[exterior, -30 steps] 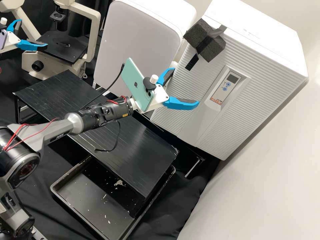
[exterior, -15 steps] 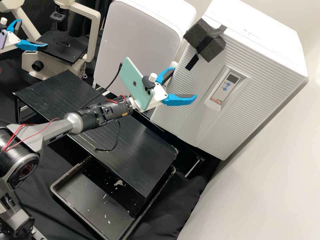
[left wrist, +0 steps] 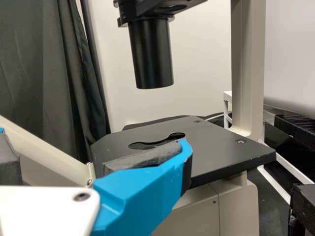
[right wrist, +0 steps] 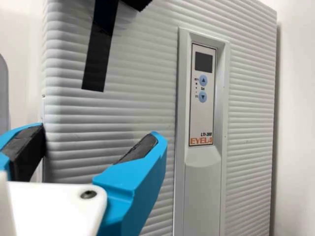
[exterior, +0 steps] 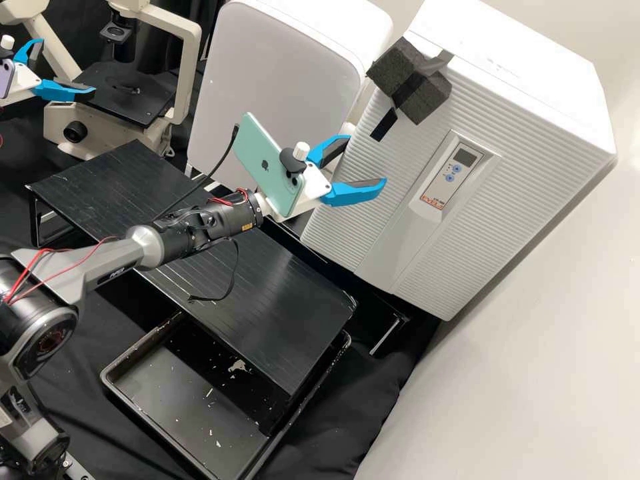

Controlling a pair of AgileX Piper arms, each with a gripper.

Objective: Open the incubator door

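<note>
Incubator door (exterior: 407, 193) looks closed to us, standing in the high view at about 2 o'clock from the right gripper (exterior: 366, 159). The right gripper's jaws are spread apart, with nothing between them, near the door's ridged face. Its upper finger lies close to the door's edge (right wrist: 45, 105) on the side nearer the pale rounded cabinet (exterior: 280, 93). Whether either finger touches, we cannot tell.

We judge the step in hand to be lining up on that edge, before any pull. The next move should bring one finger in behind the edge, if there is a gap to catch, then draw the door outward along its swing. We would mind the foam block (exterior: 410, 83) taped on at about 1 o'clock from the gripper, and keep the lower finger off the control panel (exterior: 450, 177) at about 3 o'clock.

The left gripper (exterior: 67, 65) is at about 10 o'clock from the right one, its jaws also apart and empty, beside the microscope (left wrist: 221, 147). We see no part for it in this step.
</note>
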